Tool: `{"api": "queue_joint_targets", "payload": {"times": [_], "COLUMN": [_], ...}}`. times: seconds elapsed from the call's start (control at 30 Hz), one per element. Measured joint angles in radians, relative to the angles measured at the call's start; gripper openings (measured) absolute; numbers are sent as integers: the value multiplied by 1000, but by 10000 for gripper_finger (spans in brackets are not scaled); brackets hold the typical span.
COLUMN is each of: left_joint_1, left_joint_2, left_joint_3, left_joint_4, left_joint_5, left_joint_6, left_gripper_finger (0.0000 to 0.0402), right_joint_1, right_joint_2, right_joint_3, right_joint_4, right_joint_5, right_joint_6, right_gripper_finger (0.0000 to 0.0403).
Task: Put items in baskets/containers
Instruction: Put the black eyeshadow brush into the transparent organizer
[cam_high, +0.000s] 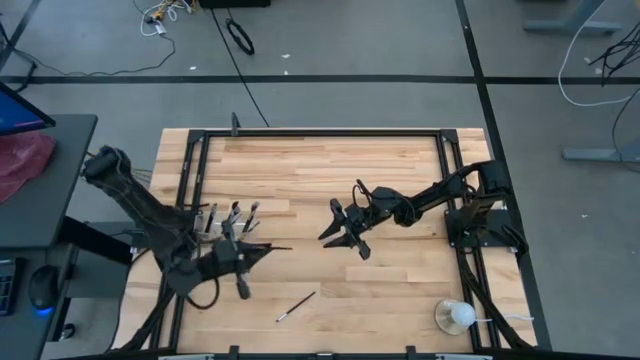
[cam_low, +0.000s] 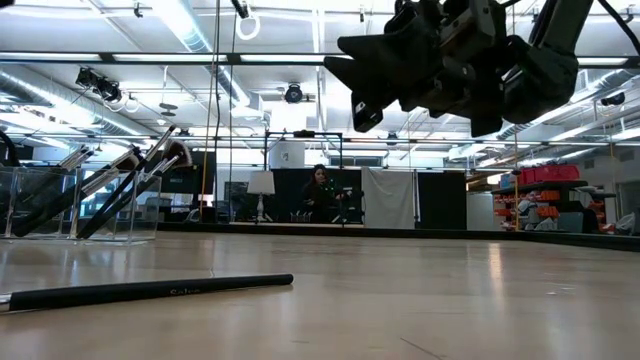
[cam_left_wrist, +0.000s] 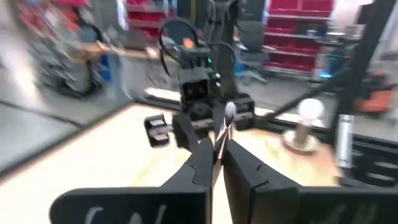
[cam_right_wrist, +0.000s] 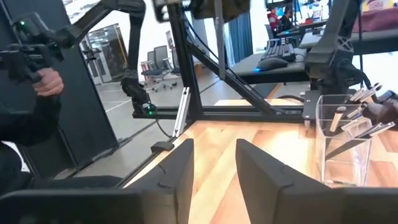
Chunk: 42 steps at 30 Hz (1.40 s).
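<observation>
Left end effector (cam_high: 262, 250) pinches a slim dark-handled brush (cam_left_wrist: 225, 127): turn it vertical over the clear plastic holder (cam_high: 222, 222); right end effector (cam_high: 345, 238) spread, empty.

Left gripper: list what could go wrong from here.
The left gripper is shut on a brush that sticks out well beyond it, so it could pivot or slip. The clear holder is already crowded with leaning brushes; pushing another in may knock them or tip it.

Left hand (cam_high: 262, 251) clamped shut (raised, on the left side); right hand (cam_high: 343, 236) spread apart mid-table.
</observation>
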Motion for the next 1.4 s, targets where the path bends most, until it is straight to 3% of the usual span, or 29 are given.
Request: {"api": "queue_joint_targets", "payload": {"times": [0.2,0.4,0.5,0.73,0.97,1.13,1.4], "left_joint_1": [56,143,187,266,302,332,365], "left_joint_2": [-134,-161,-145,-142,-142,-142,-141], "left_joint_3": [16,249,326,267,141,67,1], "left_joint_4": [-419,-1139,-1330,-1382,-1312,-1262,-1186], "left_joint_5": [222,348,368,439,450,521,550], "left_joint_6": [-335,-688,-731,-731,-762,-784,-783], "left_gripper_finger": [18,18,18,27,29,33,36], "right_joint_1": [2,2,2,6,17,17,17], "right_joint_2": [0,0,0,0,0,0,0], "right_joint_3": [0,0,0,0,0,0,0], "right_joint_4": [-10,-17,-17,-18,-20,-20,-20], "right_joint_5": [0,46,70,87,87,87,87], "right_joint_6": [2,0,-3,0,-3,-3,-3], "right_gripper_finger": [120,112,110,109,109,109,109]}}
